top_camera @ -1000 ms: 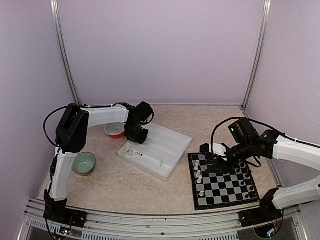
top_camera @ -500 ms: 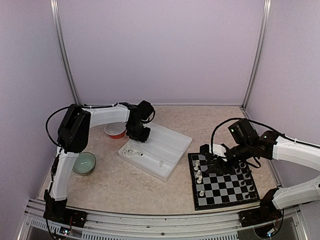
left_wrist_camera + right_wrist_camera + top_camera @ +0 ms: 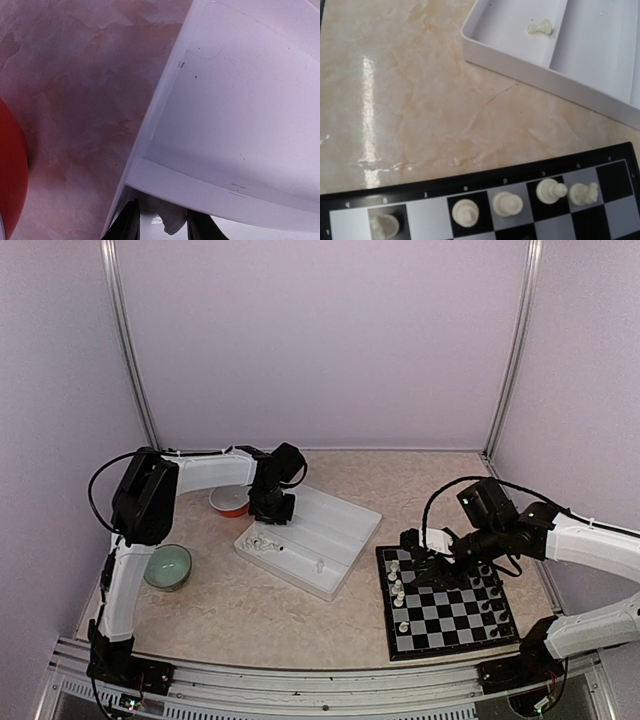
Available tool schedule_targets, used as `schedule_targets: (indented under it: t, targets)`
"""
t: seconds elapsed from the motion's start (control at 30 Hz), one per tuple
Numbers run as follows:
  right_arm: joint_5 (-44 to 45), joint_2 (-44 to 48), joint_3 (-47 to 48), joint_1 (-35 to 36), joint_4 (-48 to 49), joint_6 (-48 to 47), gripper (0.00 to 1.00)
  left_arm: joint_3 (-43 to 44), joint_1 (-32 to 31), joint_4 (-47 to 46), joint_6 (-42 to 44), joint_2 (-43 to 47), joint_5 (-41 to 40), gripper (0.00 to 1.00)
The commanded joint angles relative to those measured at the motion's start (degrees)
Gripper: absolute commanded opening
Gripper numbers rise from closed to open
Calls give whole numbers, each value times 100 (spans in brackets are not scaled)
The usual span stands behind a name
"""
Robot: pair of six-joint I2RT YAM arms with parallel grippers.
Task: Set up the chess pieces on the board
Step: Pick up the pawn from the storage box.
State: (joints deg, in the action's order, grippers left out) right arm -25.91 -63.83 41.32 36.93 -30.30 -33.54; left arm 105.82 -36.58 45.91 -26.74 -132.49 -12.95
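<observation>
A: What is found nearest?

B: The board (image 3: pixel 447 625) is laid at the near right. White pieces (image 3: pixel 397 587) are lined along its left edge and black pieces (image 3: pixel 488 590) along its right. The right gripper (image 3: pixel 420 562) is held low over the far left corner; whether it is spread or pressed together cannot be told.

A: And beyond that?

B: The white divided tray (image 3: pixel 335 530) is set mid-table, with several white pieces (image 3: pixel 540 27) lying in it. At its far left corner the left gripper (image 3: pixel 161 227) is poised, and a white piece (image 3: pixel 171 219) is seen between its fingers (image 3: pixel 129 225). A firm pinch cannot be confirmed.

A: How is the pick best done?

B: The piece should be centred between the pads, squeezed squarely and lifted straight up, so that the tray wall is cleared. The red bowl (image 3: pixel 230 503) behind should be avoided.
</observation>
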Motion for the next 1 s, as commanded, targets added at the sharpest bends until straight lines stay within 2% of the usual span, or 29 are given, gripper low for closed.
schedule_targets:
  t: [0.0,0.13,0.3,0.63,0.77,0.97]
  targets:
    - [-27,141,-80,-54,80,-39,36,-271,71,326,-149,146,-98,30]
    - [-28,147,-87,-54,80,-39,36,-274,81,393,-176,95,-37,25]
    - [-12,174,-106,-58,89,-47,36,-422,80,510,-211,111,-80,24]
    - [56,100,28,-54,111,16,35,-600,66,376,123,280,90,10]
    - [316,-24,449,-54,-47,71,34,-589,21,81,486,528,112,5]
    - [492,-419,1471,-90,-244,392,33,-880,-237,-632,1276,1296,227,3]
